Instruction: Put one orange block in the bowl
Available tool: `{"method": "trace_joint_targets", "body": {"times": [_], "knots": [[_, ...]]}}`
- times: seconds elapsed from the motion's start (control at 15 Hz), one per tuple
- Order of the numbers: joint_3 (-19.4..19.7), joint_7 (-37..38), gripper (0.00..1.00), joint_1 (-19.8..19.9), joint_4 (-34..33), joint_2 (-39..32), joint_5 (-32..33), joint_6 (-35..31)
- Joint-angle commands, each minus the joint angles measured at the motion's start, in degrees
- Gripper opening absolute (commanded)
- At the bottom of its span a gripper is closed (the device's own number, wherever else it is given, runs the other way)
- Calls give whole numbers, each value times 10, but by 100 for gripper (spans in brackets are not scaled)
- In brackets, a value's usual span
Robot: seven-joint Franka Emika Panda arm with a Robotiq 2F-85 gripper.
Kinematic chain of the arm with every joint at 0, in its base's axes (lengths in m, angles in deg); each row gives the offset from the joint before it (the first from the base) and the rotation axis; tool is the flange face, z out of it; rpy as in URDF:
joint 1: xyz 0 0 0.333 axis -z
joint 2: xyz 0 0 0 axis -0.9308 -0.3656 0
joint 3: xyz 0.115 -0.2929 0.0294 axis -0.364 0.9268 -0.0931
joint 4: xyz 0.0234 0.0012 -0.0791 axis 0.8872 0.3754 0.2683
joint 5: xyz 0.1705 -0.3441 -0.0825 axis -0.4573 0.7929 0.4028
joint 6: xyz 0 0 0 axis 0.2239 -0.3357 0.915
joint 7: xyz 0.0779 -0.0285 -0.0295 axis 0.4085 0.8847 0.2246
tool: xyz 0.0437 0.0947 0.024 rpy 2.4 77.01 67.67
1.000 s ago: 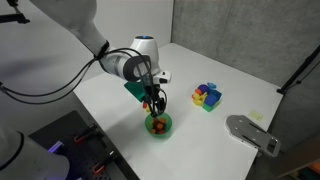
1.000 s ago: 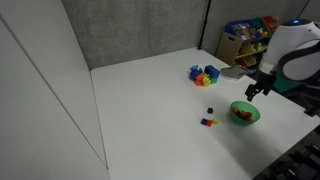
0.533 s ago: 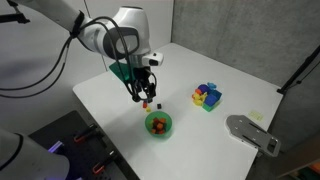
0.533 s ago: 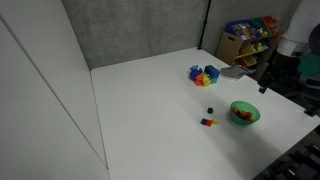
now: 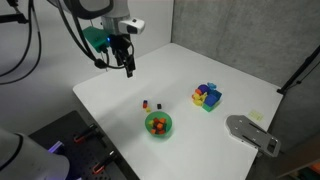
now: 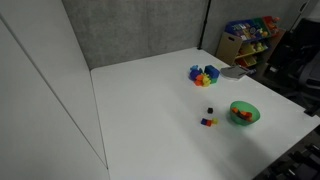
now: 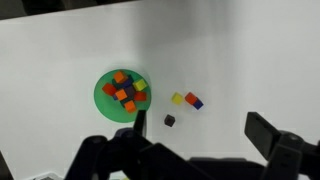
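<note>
The small green bowl [image 7: 100, 96] holds several tiny blocks, among them orange blocks [image 7: 120, 77]. The bowl shows in both exterior views [image 5: 167, 131] [image 6: 251, 117], with orange and red showing inside [image 5: 157, 123]. My gripper [image 5: 128, 66] is open and empty, raised well above the table, up and away from the bowl. In the wrist view its fingers [image 7: 203, 128] frame small loose blocks beside the bowl. I cannot make the gripper out in the exterior view where the bowl sits at the right.
A yellow block [image 7: 177, 98], a red-and-blue block [image 7: 192, 100] and a dark block [image 7: 169, 120] lie on the white table [image 5: 110, 95] near the bowl. A blue, yellow and purple block cluster [image 5: 207, 96] [image 6: 204, 75] sits farther back.
The gripper has risen from just above the bowl and moved away toward the table's far corner. It has left one exterior view. The bowl and blocks have not moved.
</note>
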Motion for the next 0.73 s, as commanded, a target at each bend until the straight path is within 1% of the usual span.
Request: {"method": "trace_joint_targets", "body": {"times": [0.0, 0.13, 0.33, 0.47, 0.53, 0.67], "knots": [[-24, -12, 100, 5, -39, 37, -18, 70], [-37, -12, 100, 8, -56, 50, -3, 92], [-46, -17, 100, 8, -75, 60, 2, 116], [-51, -15, 100, 12, -75, 65, 17, 122], [-50, -5, 100, 10, -66, 60, 1, 103], [-52, -5, 100, 11, -67, 61, 8, 107]]}}
